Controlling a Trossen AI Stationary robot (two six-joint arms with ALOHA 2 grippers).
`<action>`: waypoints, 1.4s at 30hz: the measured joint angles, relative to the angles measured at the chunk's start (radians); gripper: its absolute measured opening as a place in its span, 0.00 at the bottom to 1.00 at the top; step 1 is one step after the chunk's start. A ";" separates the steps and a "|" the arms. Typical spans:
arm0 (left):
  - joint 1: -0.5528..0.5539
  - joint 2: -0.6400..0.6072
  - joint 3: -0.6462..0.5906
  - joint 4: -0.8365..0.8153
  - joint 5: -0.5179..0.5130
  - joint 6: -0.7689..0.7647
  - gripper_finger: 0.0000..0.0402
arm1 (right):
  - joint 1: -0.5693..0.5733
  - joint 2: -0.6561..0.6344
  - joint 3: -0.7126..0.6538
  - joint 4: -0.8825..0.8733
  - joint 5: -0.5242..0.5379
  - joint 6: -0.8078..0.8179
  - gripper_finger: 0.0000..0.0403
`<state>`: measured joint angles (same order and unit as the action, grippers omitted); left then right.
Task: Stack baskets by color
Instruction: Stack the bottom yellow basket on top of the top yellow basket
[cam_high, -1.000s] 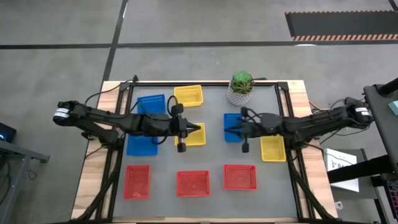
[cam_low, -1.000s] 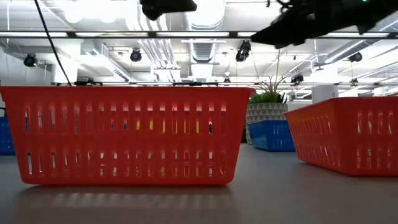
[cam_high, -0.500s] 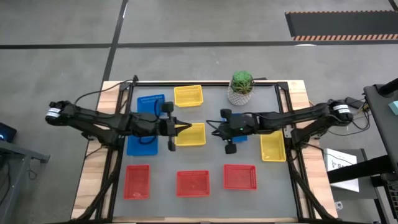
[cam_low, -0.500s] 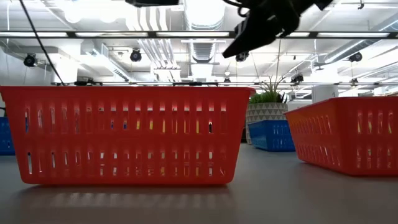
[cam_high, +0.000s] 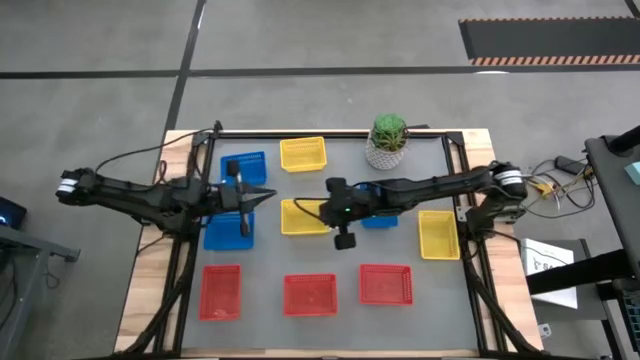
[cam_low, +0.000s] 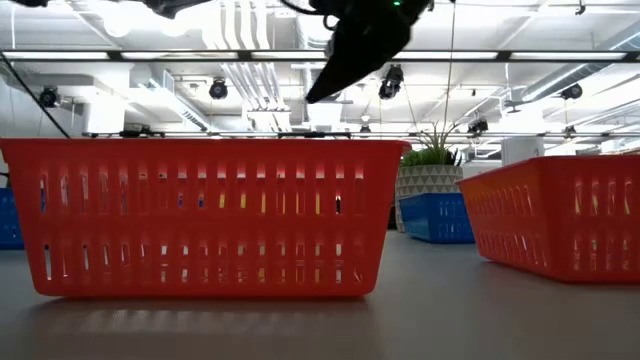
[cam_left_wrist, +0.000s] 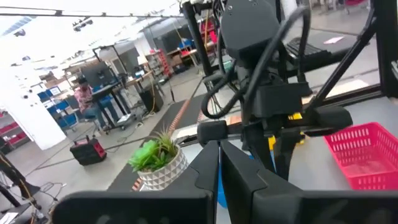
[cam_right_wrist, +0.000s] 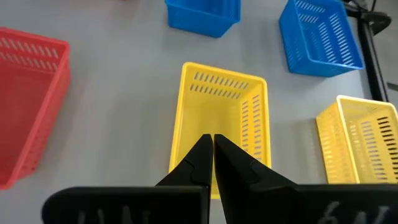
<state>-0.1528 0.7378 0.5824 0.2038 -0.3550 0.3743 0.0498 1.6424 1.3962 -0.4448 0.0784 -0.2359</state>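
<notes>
Hovering right gripper (cam_right_wrist: 212, 138) (jaws shut) over yellow basket (cam_right_wrist: 219, 127)

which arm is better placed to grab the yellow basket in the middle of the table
The right. The right gripper hangs at the middle yellow basket, fingers shut and aimed into it in its wrist view. The left gripper sits back over the blue baskets, pointing level across the table.
</notes>
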 joint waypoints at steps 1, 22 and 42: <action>0.000 -0.027 -0.020 -0.003 0.000 -0.001 0.00 | 0.000 0.019 0.023 -0.016 0.000 0.000 0.02; 0.000 -0.171 -0.102 -0.004 0.001 0.005 0.00 | 0.005 0.337 0.359 -0.318 -0.004 0.143 0.42; 0.000 -0.176 -0.102 -0.004 0.001 0.008 0.00 | -0.007 0.462 0.371 -0.331 -0.007 0.080 0.06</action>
<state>-0.1528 0.5621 0.4808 0.2001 -0.3542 0.3820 0.0429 2.1048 1.7676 -0.7757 0.0711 -0.1561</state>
